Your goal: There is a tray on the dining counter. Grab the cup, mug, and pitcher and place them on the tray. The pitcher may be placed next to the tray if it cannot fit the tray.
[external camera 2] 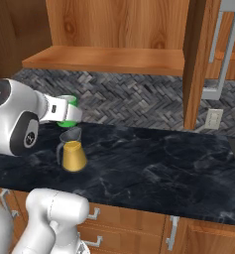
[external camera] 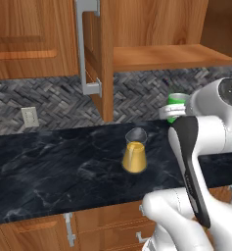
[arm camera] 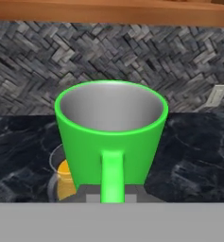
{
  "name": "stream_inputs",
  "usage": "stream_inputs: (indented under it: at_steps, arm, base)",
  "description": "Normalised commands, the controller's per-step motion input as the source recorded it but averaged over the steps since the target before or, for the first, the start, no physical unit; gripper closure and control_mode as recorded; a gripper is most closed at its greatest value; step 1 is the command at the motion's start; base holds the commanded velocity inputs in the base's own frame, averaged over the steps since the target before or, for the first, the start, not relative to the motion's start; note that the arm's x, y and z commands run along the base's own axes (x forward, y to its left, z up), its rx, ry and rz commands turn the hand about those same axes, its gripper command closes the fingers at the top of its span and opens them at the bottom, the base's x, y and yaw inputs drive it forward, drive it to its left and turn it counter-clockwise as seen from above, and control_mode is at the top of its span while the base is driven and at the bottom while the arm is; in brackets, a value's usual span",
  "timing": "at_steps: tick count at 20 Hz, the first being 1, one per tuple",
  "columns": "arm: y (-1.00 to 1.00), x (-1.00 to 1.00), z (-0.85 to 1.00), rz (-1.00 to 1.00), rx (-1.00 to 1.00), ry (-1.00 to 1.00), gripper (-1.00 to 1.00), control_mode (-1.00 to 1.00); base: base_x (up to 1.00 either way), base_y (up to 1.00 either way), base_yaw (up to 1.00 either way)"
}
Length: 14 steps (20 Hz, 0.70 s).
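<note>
The mug (arm camera: 111, 137) is bright green outside and plain grey inside, handle (arm camera: 112, 176) green too. The pitcher (external camera: 135, 156) is amber-yellow below, with a greyish clear neck. The tabletop (external camera: 54, 166) is black marble with faint white veins. Behind it, the wall (external camera 2: 134, 101) carries a grey herringbone weave (fairly busy). Cabinets (external camera: 34, 39) and drawer fronts (external camera 2: 134, 233) are warm orange-brown wood with grey handles.
</note>
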Motion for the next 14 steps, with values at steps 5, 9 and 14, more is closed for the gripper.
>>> stream_inputs:
  at_steps: [5, 9, 14]
  arm:
    - [0.0, 0.0, 0.0, 0.0, 0.0, 0.0, 1.0, 1.0]
    - [0.0, 0.0, 0.0, 0.0, 0.0, 0.0, 1.0, 1.0]
    - [0.0, 0.0, 0.0, 0.0, 0.0, 0.0, 1.0, 1.0]
  base:
    - [-0.63, -0.14, -0.31]
    - [-0.86, -0.12, -0.68]
    - [-0.64, 0.0, -0.84]
